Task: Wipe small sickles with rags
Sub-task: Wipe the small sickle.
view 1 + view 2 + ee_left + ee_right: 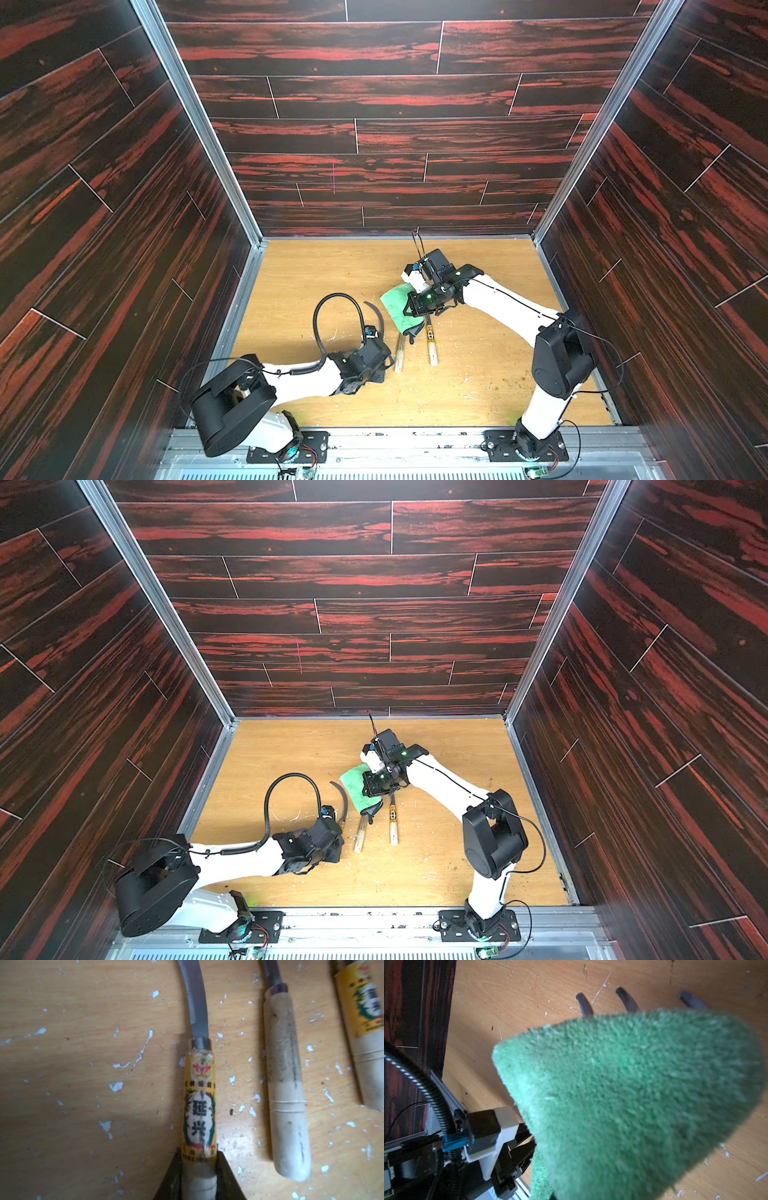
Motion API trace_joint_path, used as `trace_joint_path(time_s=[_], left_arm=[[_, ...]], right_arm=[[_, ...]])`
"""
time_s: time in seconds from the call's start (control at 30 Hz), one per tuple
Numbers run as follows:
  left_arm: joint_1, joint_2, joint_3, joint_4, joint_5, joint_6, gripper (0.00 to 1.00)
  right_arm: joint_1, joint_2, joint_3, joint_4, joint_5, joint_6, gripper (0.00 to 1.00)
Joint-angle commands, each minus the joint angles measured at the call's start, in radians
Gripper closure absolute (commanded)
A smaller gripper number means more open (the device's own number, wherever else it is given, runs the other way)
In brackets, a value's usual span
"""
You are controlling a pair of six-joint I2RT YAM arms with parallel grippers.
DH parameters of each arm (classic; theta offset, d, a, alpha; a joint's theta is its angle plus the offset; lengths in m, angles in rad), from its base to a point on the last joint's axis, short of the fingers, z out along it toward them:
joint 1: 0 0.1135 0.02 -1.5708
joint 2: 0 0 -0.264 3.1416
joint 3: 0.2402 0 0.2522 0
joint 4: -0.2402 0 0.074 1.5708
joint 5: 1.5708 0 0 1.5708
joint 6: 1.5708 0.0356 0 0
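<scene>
1. Left wrist view: the left gripper (199, 1160) is clamped on the labelled sickle (199, 1095). Both fingers (226, 1176) pinch the pale handle at the lower end of the yellow label.
2. That sickle lies flat on the tabletop (72, 1064), with its blade curving away from the gripper.
3. Same view: the plain-handled sickle (286, 1088) lies just beside it, roughly parallel and not touching. The third sickle (367, 1022), also yellow-labelled, sits beyond that at the frame edge.
4. In both top views we see the three sickles side by side near the middle of the table, handles toward the arm bases.
5. In a top view the rag (395, 303) is held by the right gripper (409, 309) over the blades of the plain-handled and third sickles. Its black trim hangs between their handles.
6. Right wrist view: green pile fills most of the frame, and three dark blade tips show past its far edge.
7. The cloth hides the right gripper's fingers, but we read it as closed on the rag.
8. We can't tell whether the cloth touches those blades, because it is too close and blurred.
9. White flecks and scratches are scattered across the tabletop around the handles.
</scene>
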Motion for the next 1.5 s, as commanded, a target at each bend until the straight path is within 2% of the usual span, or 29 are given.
trace_joint_path(time_s=[0.0, 0.23, 0.33, 0.63, 1.13, 1.47], left_arm=[[-0.004, -0.049, -0.103, -0.042, 0.087, -0.012, 0.9], [-0.024, -0.24, -0.192, -0.078, 0.102, -0.039, 0.9], [-0.033, -0.26, -0.209, -0.103, 0.109, -0.058, 0.9], [-0.061, -0.276, -0.233, -0.098, 0.094, -0.1, 0.9], [-0.069, -0.359, -0.227, -0.146, 0.11, -0.11, 0.91], [-0.079, -0.356, -0.243, -0.138, 0.126, -0.125, 0.91]], right_arm=[[0.018, 0.044, 0.034, -0.02, -0.039, -0.031, 1.0], [0.075, 0.133, 0.092, -0.039, -0.07, -0.05, 1.0], [0.102, 0.186, 0.136, -0.047, -0.116, -0.05, 1.0], [0.176, 0.342, 0.217, -0.054, -0.152, -0.041, 1.0], [0.174, 0.576, 0.334, -0.041, -0.106, -0.014, 1.0], [0.095, 0.69, 0.519, -0.072, -0.115, 0.021, 1.0]])
